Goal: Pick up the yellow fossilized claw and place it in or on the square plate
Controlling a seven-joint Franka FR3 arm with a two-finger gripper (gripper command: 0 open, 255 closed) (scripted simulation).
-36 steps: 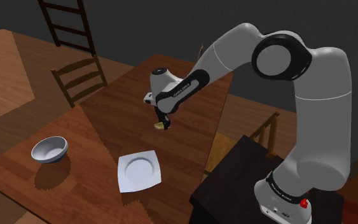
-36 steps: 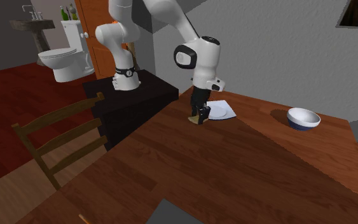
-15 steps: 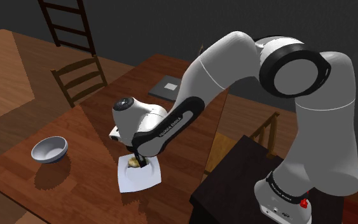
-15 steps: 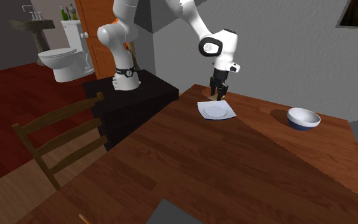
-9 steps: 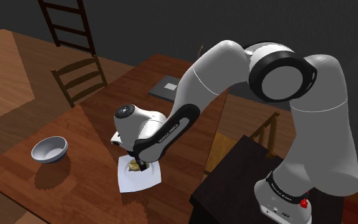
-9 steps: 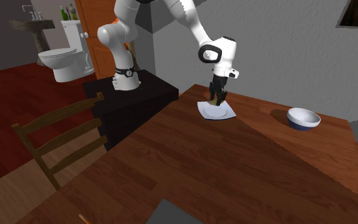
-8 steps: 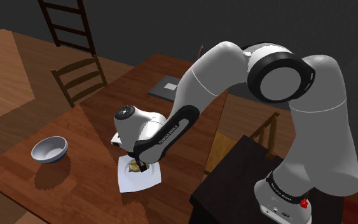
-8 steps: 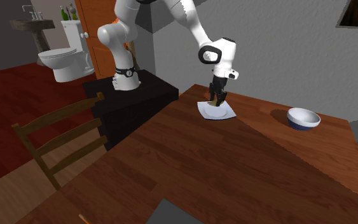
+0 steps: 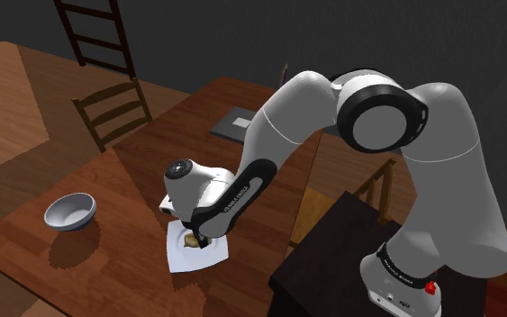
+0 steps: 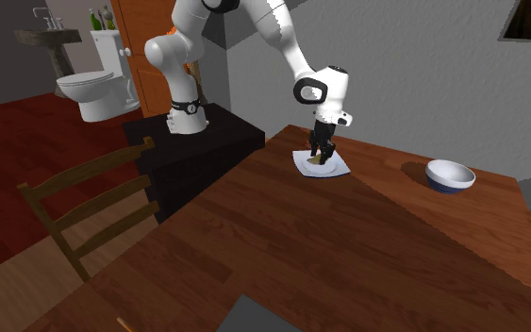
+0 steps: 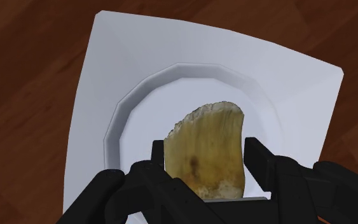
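A white square plate (image 9: 181,259) (image 10: 339,170) (image 11: 107,76) lies on the wooden table near its edge by the stand. My black gripper (image 9: 194,240) (image 10: 319,155) (image 11: 206,158) hangs straight down over the plate's round well, very close to it. The fingers are shut on the yellowish-brown fossilized claw (image 9: 189,240) (image 11: 208,130), clasping its flat sides. The claw's curved tip points away from the hand over the well. I cannot tell whether the claw touches the plate.
A grey-blue bowl (image 9: 69,212) (image 10: 450,174) sits further along the table. A dark flat slab (image 9: 240,122) lies at the table's far end. Wooden chairs (image 9: 112,108) (image 10: 89,207) stand around the table; the black stand (image 9: 350,266) is beside it.
The arm has lowered the gripper, with the claw still clasped, closer to the middle of the plate. The fingers' spacing is unchanged.
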